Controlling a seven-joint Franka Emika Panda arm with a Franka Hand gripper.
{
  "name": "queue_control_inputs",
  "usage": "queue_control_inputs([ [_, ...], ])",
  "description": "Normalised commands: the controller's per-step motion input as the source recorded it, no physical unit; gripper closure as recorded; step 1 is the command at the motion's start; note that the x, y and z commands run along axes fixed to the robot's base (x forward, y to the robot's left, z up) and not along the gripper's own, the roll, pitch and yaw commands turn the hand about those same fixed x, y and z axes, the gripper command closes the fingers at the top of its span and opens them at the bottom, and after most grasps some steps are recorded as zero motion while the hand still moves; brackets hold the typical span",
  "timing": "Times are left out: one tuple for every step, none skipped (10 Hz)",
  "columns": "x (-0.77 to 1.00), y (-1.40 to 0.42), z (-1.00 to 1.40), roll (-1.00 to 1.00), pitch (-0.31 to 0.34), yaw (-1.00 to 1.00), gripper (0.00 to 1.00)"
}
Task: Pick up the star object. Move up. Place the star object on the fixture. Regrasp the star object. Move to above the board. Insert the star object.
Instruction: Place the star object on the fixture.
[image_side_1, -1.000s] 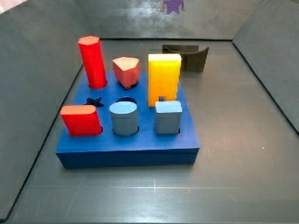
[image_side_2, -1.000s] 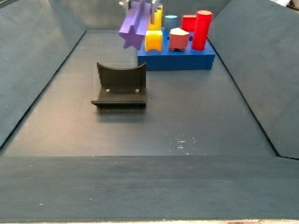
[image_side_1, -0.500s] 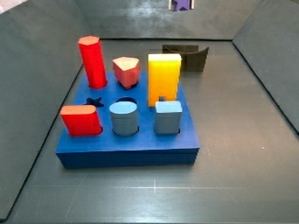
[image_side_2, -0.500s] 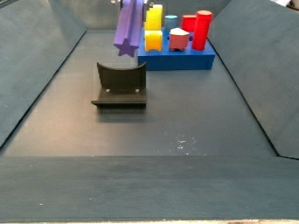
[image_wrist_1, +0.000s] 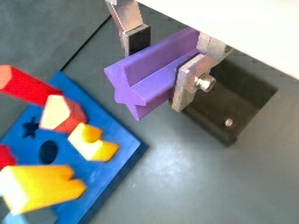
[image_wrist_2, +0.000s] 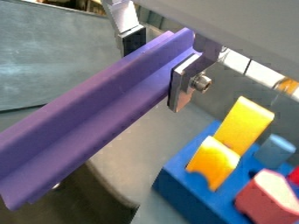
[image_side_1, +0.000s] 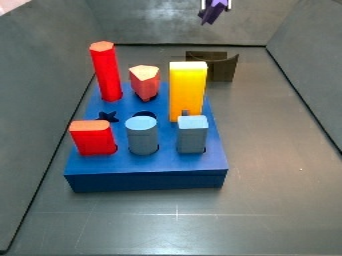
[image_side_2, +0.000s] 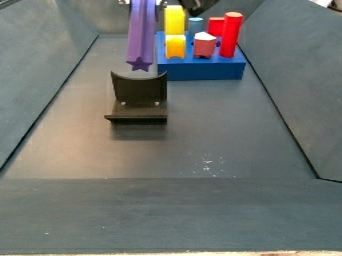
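While the gripper clamps the star object in the air just above the fixture, placing is in hand; next it must lower the peg into the notch; the board lies beyond.

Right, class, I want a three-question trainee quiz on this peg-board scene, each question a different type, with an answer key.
1. True or false: the gripper is shut on the star object.
2. Multiple choice: in a side view the star object hangs above A) the board, B) the fixture, C) bare floor.
3. Fill in: the star-shaped hole in the board is ____.

Key: 1 true; 2 B; 3 empty.
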Motion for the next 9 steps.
queue_control_inputs([
  [0.18, 0.04, -0.01, -1.00, 0.172, -0.07, 1.00],
  [0.12, 0.04, -0.01, -1.00, 0.187, -0.11, 1.00],
  [0.08, 0.04, -0.02, -1.00, 0.199, -0.14, 1.00],
  [0.06, 0.04, -0.01, -0.92, 0.181, -0.19, 1.00],
  [0.07, 0.04, -0.01, -0.74, 0.144, -0.21, 1.00],
  [0.08, 0.04, -0.02, -0.50, 0.100, -0.21, 1.00],
  [0.09, 0.05, -0.02, -0.39, 0.079, -0.21, 1.00],
  [0.08, 0.03, 0.00, -0.24, 0.033, -0.20, 1.00],
  [0.09, 0.13, -1.00, -0.14, -0.019, -0.14, 1.00],
])
